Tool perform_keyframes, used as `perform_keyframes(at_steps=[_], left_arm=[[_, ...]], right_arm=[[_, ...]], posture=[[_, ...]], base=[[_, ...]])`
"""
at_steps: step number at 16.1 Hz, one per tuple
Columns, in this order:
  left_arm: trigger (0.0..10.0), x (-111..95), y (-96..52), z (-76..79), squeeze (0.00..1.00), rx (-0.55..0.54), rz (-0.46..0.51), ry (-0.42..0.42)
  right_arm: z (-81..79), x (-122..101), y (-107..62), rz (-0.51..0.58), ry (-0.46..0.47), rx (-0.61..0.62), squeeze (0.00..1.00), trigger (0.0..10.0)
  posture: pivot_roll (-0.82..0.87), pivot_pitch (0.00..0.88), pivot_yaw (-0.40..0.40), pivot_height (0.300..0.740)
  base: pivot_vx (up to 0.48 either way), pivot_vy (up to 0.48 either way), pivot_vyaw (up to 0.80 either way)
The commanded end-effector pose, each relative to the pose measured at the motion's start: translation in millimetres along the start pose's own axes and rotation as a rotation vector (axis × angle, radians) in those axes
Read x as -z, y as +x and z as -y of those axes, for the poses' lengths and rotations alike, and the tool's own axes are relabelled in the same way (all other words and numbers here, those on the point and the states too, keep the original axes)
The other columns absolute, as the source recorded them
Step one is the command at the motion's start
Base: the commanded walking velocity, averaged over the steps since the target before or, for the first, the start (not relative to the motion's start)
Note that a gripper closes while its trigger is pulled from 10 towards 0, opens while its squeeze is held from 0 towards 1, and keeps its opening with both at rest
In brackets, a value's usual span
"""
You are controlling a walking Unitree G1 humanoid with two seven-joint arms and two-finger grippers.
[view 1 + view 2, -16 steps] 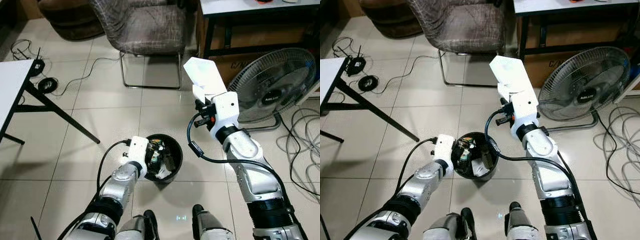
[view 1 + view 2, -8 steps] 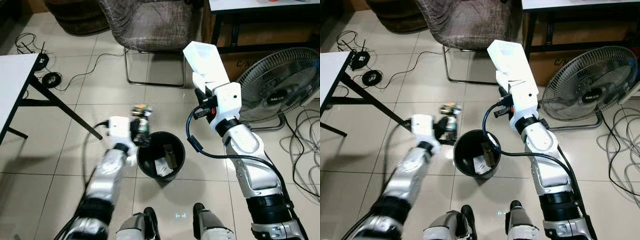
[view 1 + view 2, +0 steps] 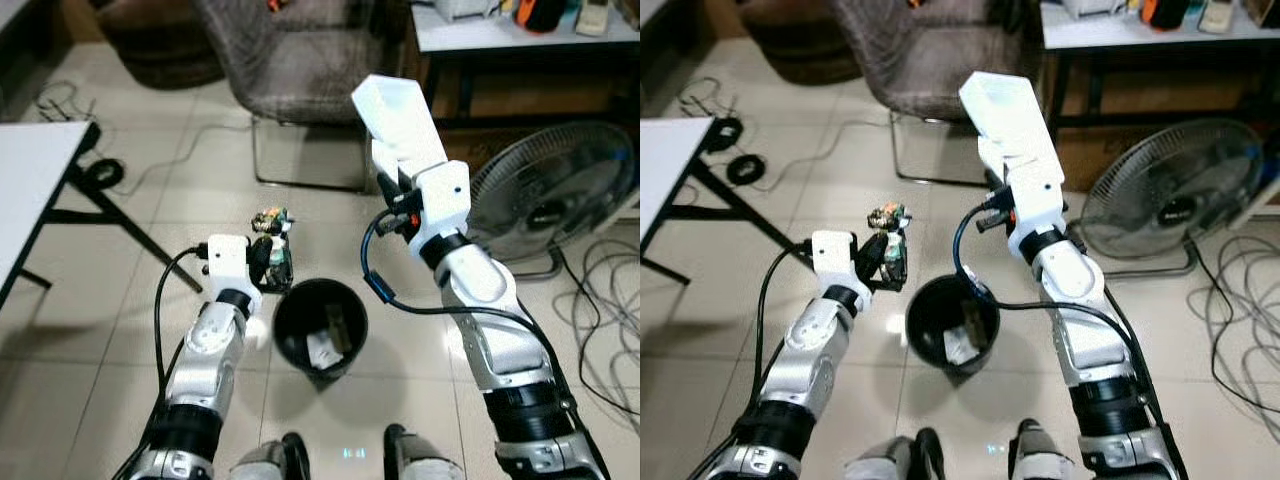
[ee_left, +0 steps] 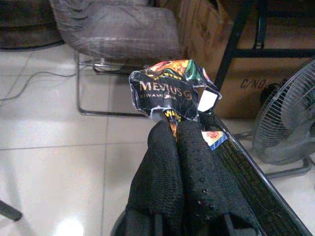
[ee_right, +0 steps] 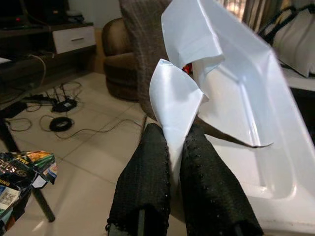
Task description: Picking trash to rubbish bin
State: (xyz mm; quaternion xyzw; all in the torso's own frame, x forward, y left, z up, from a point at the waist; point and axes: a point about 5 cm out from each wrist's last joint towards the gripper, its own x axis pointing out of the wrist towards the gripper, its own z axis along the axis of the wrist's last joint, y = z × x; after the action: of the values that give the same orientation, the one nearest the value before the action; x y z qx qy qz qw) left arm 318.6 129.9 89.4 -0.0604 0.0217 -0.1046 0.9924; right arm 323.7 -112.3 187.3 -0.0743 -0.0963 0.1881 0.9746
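Holding: a crumpled cigarette pack (image 4: 167, 91) is pinched between the closed fingers of the left gripper (image 3: 268, 258), just left of the black rubbish bin (image 3: 320, 325) rim, probably kept for dropping.
Right gripper (image 5: 172, 162): its fingers are pressed on a white folded carton (image 3: 405, 135), raised to the right of the bin.
Carton axis: long side is pointed up and away.

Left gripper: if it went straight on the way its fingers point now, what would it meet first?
Probably the grey chair. The left gripper, shut on the crumpled cigarette pack, points past the rubbish bin over bare floor toward the chair's metal legs. Depth is unclear, so it might reach the floor first.
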Motion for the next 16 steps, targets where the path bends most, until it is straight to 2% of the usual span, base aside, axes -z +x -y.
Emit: perform_keyframes(at_steps=[1, 4, 6, 10, 14, 16], left_arm=[[0.0, 4, -5.2, -5.2, 0.0, -0.024, -0.02, -0.008], [0.0, 8, -7.1, -4.9, 0.0, -0.023, -0.036, -0.016], [0.0, 8, -8.2, -4.7, 0.0, -0.02, -0.044, -0.015], [1.8, 11, -10.6, -3.8, 0.0, -0.017, -0.059, -0.016], [2.4, 16, -12.8, -3.3, 0.0, -0.013, -0.085, -0.021], [3.4, 24, -13.6, -0.5, 0.0, 0.011, -0.134, -0.031]], right_arm=[[-2.1, 1, 0.1, 0.002, -0.004, -0.013, 0.0, 10.0], [-3.0, 1, 1.3, -0.001, -0.008, -0.017, 0.0, 10.0], [-3.4, 2, 0.7, -0.008, -0.009, -0.019, 0.0, 10.0], [-4.6, 4, -0.3, -0.018, -0.008, -0.018, 0.0, 10.0], [-4.6, 5, -0.5, -0.019, -0.01, -0.019, 0.0, 10.0], [-4.6, 5, -0.7, -0.019, -0.01, -0.016, 0.0, 10.0]], posture=[[-0.17, 0.193, 0.109, 0.74], [-0.17, 0.202, 0.109, 0.74], [-0.16, 0.208, 0.11, 0.74], [-0.16, 0.214, 0.115, 0.74], [-0.16, 0.215, 0.117, 0.74], [-0.17, 0.218, 0.124, 0.74]], base=[[0.48, 0.0, 0.0], [0.32, 0.0, 0.0], [0.0, 0.0, 0.0], [0.0, 0.0, 0.0], [0.0, 0.0, 0.0], [0.0, 0.0, 0.0]])
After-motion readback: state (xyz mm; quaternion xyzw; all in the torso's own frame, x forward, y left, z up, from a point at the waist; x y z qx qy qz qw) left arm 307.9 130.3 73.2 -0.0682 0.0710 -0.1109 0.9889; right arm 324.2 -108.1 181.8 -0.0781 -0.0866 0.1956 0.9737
